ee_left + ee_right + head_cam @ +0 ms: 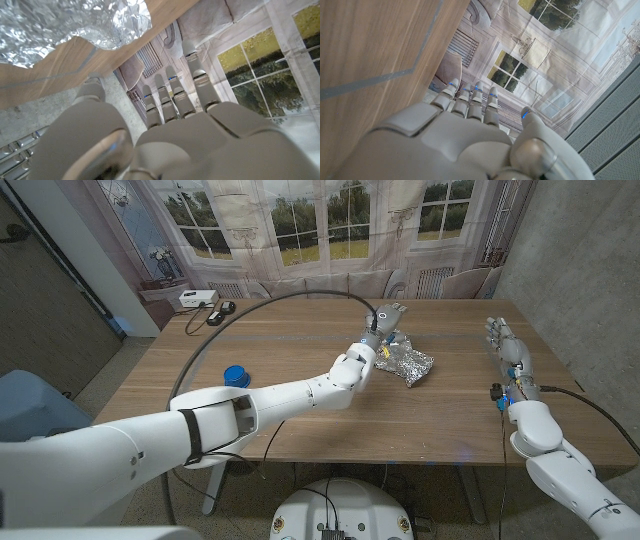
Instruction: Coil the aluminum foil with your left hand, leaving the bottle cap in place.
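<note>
crinkled silver aluminum foil (408, 362) lies in a loose heap on the wooden table (300, 340), a little toward three o'clock from the table's middle. the left hand (386, 318) hangs over the heap's edge toward eleven o'clock, at the end of the long white left arm (270, 400), which stretches across the tabletop from seven o'clock. from the head view its fingers reach out toward one to two o'clock, apart from one another, and nothing is in them. in the left wrist view the same fingers (172, 97) are straight and spread, pointing off past the table's edge, with the foil (65, 25) lying on the wood beside the hand and not caught between any of them; whether the hand touches the foil cannot be told.

the blue bottle cap (236, 375) sits on the table toward nine o'clock, well apart from the foil, just beside the left arm.

the right hand (505, 345) waits near the table's three o'clock edge, fingers extended toward twelve o'clock and slightly parted, holding nothing. in the right wrist view its fingers (470, 102) are straight alongside the wood.

a black cable (250, 315) arcs over the table's far half, and a small white box (196, 299) stands off the eleven o'clock corner.
</note>
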{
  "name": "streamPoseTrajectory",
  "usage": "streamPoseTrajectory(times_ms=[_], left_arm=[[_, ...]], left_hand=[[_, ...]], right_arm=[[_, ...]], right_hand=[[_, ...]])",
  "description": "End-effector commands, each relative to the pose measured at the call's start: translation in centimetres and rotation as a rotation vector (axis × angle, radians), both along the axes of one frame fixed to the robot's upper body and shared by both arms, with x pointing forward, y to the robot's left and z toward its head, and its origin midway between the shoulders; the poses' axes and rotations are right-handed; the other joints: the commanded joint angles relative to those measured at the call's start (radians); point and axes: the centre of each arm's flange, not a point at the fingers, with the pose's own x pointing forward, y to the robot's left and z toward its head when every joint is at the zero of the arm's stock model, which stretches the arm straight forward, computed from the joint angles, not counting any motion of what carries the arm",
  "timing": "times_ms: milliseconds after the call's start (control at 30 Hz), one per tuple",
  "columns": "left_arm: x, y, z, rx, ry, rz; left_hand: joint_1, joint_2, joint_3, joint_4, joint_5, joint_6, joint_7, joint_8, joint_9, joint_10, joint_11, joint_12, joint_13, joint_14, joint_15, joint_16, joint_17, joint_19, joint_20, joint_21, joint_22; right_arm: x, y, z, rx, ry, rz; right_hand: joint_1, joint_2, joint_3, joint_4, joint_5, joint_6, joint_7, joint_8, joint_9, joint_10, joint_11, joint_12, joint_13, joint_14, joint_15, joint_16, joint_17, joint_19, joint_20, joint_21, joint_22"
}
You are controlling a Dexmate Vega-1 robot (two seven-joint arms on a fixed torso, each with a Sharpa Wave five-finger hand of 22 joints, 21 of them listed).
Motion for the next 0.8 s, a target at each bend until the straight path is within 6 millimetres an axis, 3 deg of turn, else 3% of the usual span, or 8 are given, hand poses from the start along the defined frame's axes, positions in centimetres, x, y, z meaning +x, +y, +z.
streamPoseTrajectory(times_ms=[33, 300, 367, 433, 567, 633, 800], left_arm=[[3.5, 0.6, -2.1, 0.262, 0.535, 0.301], [3.3, 0.5, -2.0, 0.326, 0.543, 0.332], [3.4, 0.4, -2.2, 0.346, 0.542, 0.344], [3.6, 0.3, -2.4, 0.352, 0.538, 0.340], [3.9, 0.2, -2.7, 0.354, 0.518, 0.331], [4.1, 0.1, -2.8, 0.360, 0.504, 0.344], [4.8, -0.6, -3.2, 0.416, 0.553, 0.396]], left_hand=[[0.020, 0.011, 0.005, 0.013, 0.004, 0.075, 0.005, 0.030, 0.001, 0.052, -0.010, 0.017, -0.001, 0.022, -0.043, -0.008, -0.017, -0.009, 0.022, -0.017, 0.003], [0.038, 0.016, 0.004, 0.012, 0.000, 0.065, -0.007, 0.025, -0.003, 0.047, -0.021, 0.002, -0.010, 0.006, -0.046, -0.019, -0.027, -0.027, 0.023, -0.036, 0.003], [0.045, 0.010, -0.005, 0.015, -0.002, 0.009, -0.020, -0.006, -0.014, -0.019, -0.014, -0.049, -0.030, -0.063, -0.020, -0.049, -0.045, -0.052, 0.033, -0.061, 0.002], [0.043, -0.004, -0.019, 0.017, -0.002, -0.011, -0.016, -0.023, -0.023, -0.062, -0.011, -0.083, -0.047, -0.115, -0.002, -0.073, -0.063, -0.075, 0.044, -0.083, 0.001], [0.010, -0.025, -0.073, 0.038, 0.021, -0.131, -0.041, -0.116, -0.062, -0.193, -0.008, -0.193, -0.111, -0.279, 0.051, -0.106, -0.115, -0.166, 0.060, -0.180, -0.004], [0.012, -0.023, -0.083, 0.040, 0.029, -0.184, -0.045, -0.148, -0.072, -0.224, -0.004, -0.219, -0.129, -0.314, 0.061, -0.105, -0.122, -0.183, 0.060, -0.206, -0.004], [0.010, -0.025, -0.099, 0.043, 0.037, -0.250, -0.047, -0.177, -0.081, -0.260, 0.007, -0.244, -0.149, -0.340, 0.075, -0.103, -0.125, -0.192, 0.060, -0.228, -0.003]], right_arm=[[0.4, 0.2, 0.1, 0.003, 0.000, -0.008], [0.6, 0.3, 0.2, 0.001, 0.000, -0.007], [0.6, 0.3, 0.2, -0.001, 0.001, -0.010], [0.6, 0.3, 0.2, -0.002, 0.003, -0.009], [0.5, 0.3, 0.1, -0.004, 0.009, -0.011], [0.5, 0.2, 0.0, -0.003, 0.009, -0.013], [0.2, -0.1, -0.1, 0.006, 0.000, -0.015]], right_hand=[[0.006, 0.000, 0.004, 0.008, 0.001, -0.001, -0.005, -0.003, 0.006, 0.011, -0.001, -0.003, 0.002, 0.012, 0.001, 0.005, 0.004, 0.009, 0.000, 0.002, 0.002], [0.007, 0.000, 0.004, 0.008, 0.001, -0.002, -0.005, -0.003, 0.006, 0.010, 0.000, -0.004, 0.002, 0.012, 0.001, 0.004, 0.004, 0.010, -0.001, 0.002, 0.002], [0.007, 0.000, 0.004, 0.008, 0.001, -0.002, -0.006, -0.003, 0.006, 0.010, 0.001, -0.004, 0.002, 0.013, 0.001, 0.004, 0.004, 0.010, -0.001, 0.002, 0.002], [0.008, 0.000, 0.004, 0.008, 0.001, -0.002, -0.005, -0.003, 0.006, 0.012, 0.001, -0.003, 0.002, 0.013, 0.000, 0.004, 0.004, 0.010, -0.001, 0.002, 0.002], [0.008, 0.000, 0.005, 0.008, 0.001, 0.006, 0.003, 0.000, 0.006, 0.021, 0.004, -0.001, 0.002, 0.022, 0.000, 0.006, 0.004, 0.010, -0.004, 0.002, 0.002], [0.008, -0.001, 0.005, 0.008, 0.001, 0.008, 0.003, 0.001, 0.006, 0.025, 0.006, 0.000, 0.002, 0.024, 0.000, 0.006, 0.004, 0.010, -0.005, 0.001, 0.002], [0.009, -0.001, 0.005, 0.008, 0.001, 0.010, 0.005, 0.001, 0.006, 0.032, 0.009, 0.002, 0.003, 0.035, 0.002, 0.009, 0.004, 0.010, -0.007, 0.001, 0.002]])
